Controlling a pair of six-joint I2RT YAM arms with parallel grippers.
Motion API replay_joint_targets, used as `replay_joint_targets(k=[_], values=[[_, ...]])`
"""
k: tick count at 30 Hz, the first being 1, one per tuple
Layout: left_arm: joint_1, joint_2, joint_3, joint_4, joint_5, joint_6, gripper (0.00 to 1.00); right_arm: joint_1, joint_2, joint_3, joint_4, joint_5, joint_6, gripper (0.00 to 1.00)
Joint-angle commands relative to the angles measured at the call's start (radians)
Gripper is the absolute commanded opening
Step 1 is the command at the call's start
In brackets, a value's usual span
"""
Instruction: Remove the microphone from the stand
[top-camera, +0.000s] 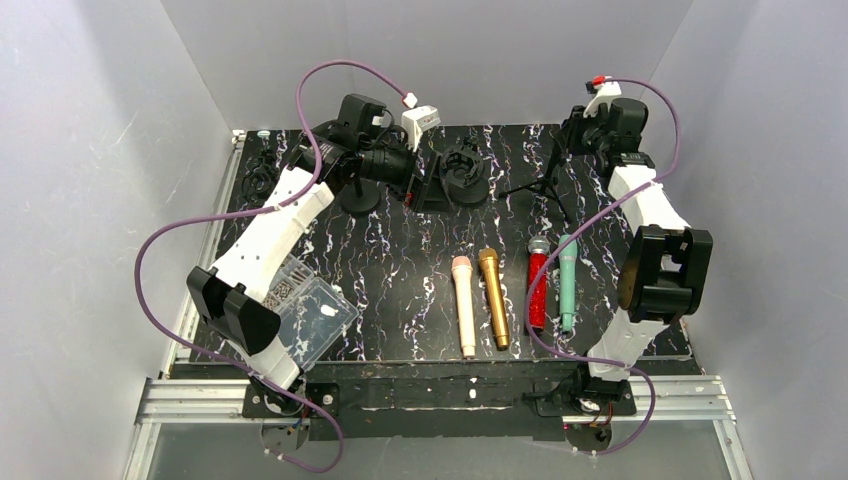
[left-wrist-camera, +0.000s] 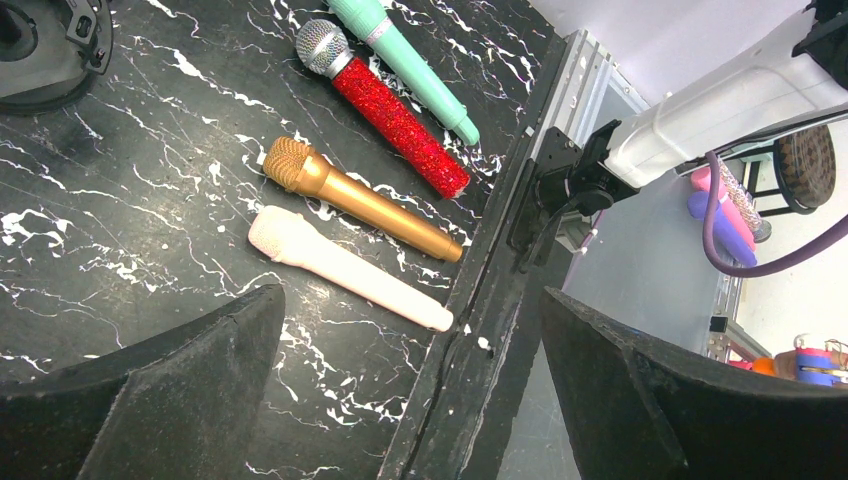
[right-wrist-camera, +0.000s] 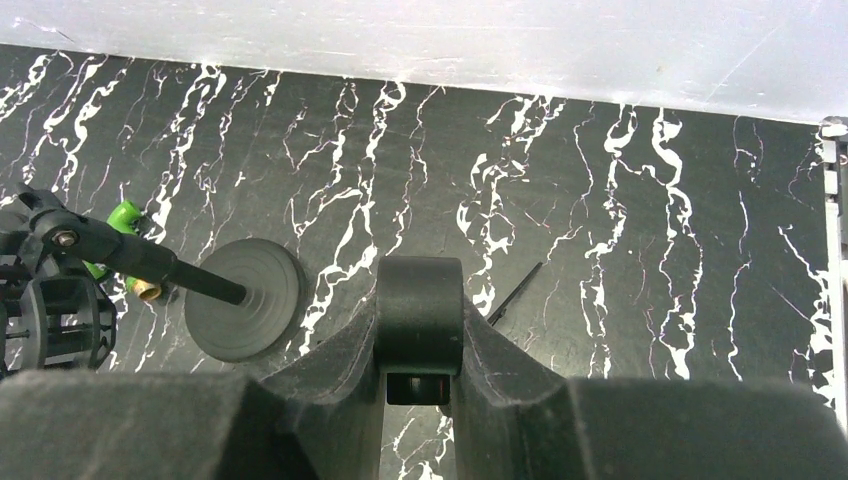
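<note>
Four microphones lie side by side on the black marbled table: pink (top-camera: 464, 305) (left-wrist-camera: 345, 268), gold (top-camera: 493, 298) (left-wrist-camera: 360, 200), red (top-camera: 538, 285) (left-wrist-camera: 400, 120) and teal (top-camera: 567, 280) (left-wrist-camera: 405, 60). At the back right stands a thin tripod stand (top-camera: 545, 185). My right gripper (top-camera: 578, 135) (right-wrist-camera: 418, 330) hangs over it, shut on an upright black cylinder (right-wrist-camera: 418, 305). I cannot tell whether that cylinder is a microphone or the stand's holder. My left gripper (top-camera: 425, 185) (left-wrist-camera: 415, 390) is wide open and holds nothing, beside the shock-mount stand (top-camera: 465, 170).
A round-base stand (top-camera: 360, 200) sits behind the left arm. Another round base (right-wrist-camera: 245, 300) with its pole shows in the right wrist view, with a small green piece (right-wrist-camera: 125, 215) beside it. A clear plastic box (top-camera: 305, 315) sits front left. Walls close in on three sides.
</note>
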Motion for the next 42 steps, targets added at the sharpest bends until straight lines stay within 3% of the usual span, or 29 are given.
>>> replay_joint_targets(k=[1,32,42], values=[[0.004,-0.024,0.001,-0.030,0.050,0.012,0.99,-0.001,-0.002,-0.035,-0.039,0.014,-0.020,0.01],[0.005,-0.040,-0.017,-0.037,0.045,0.019,0.99,-0.001,0.011,-0.092,-0.001,0.029,-0.014,0.02],[0.005,-0.054,-0.027,-0.050,0.037,0.030,0.99,-0.002,-0.014,-0.018,-0.062,0.057,-0.016,0.43]])
